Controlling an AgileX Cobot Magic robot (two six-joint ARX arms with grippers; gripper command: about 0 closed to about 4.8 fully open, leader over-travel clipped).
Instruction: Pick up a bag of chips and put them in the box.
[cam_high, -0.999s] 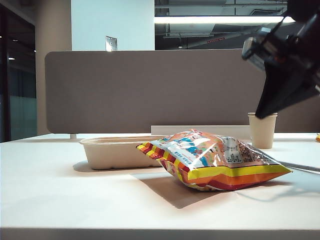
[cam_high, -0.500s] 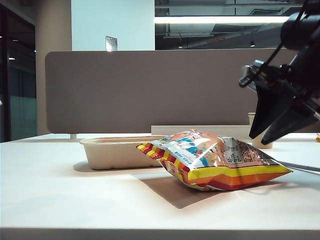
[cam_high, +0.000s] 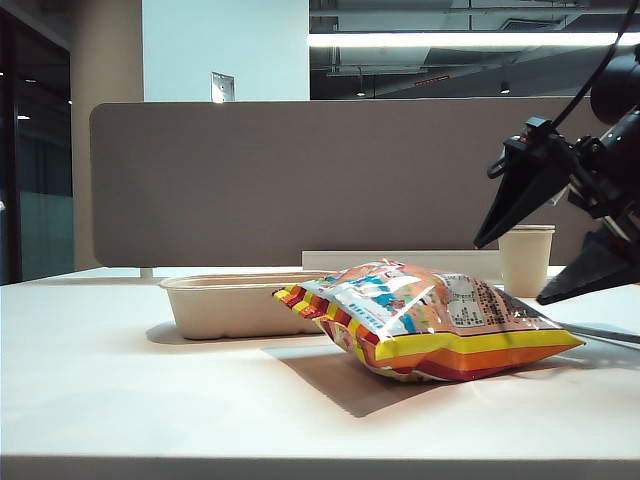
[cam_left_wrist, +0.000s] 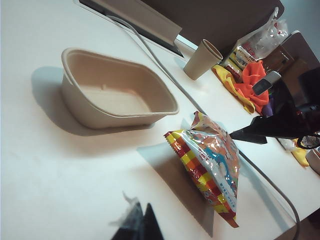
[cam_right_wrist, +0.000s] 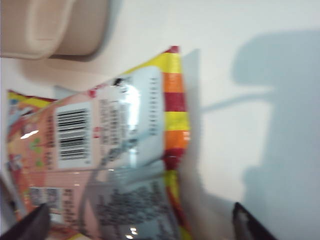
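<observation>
The bag of chips, orange foil with yellow and red stripes, lies on the white table, its left end just clear of the box. The box is a shallow beige tray with nothing in it. My right gripper hangs open just above the bag's right end, one finger high, the other low. In the right wrist view its fingertips stand far apart on either side of the bag, and a corner of the box shows beyond. My left gripper is shut, away from the bag.
A tall beige paper cup stands behind the bag's right end. A grey cable runs across the table past the bag. Bright cloths and packets are piled beyond the cup. A grey partition closes the table's back.
My right gripper has come down from above the cup towards the bag's right end and opened wide from shut. Bag, box and left gripper have stayed put.
</observation>
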